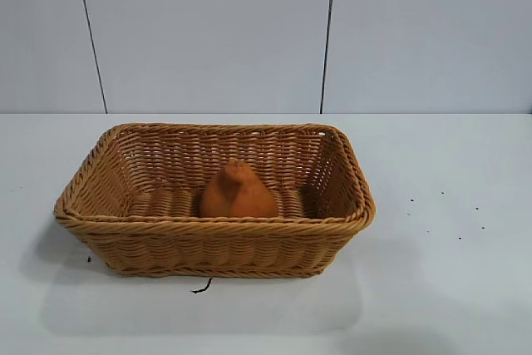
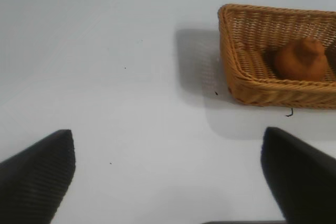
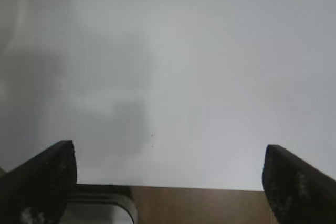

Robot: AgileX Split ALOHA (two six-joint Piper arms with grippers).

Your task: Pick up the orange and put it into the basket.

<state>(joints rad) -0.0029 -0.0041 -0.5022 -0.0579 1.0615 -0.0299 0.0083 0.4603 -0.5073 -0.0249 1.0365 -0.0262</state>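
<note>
Orange (image 1: 238,193) sits in basket (image 1: 125,222), mid-frame. My right pincer (image 3: 168,182), spread and empty, is well clear; left pincer (image 2: 168,177) likewise.

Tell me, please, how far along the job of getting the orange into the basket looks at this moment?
Done: the orange sits inside the basket, resting on its floor near the middle. In hand: nothing; the left claw and the right claw are both open and empty over bare table, neither visible in the exterior view. Left: seemingly nothing beyond parking the arms.
</note>
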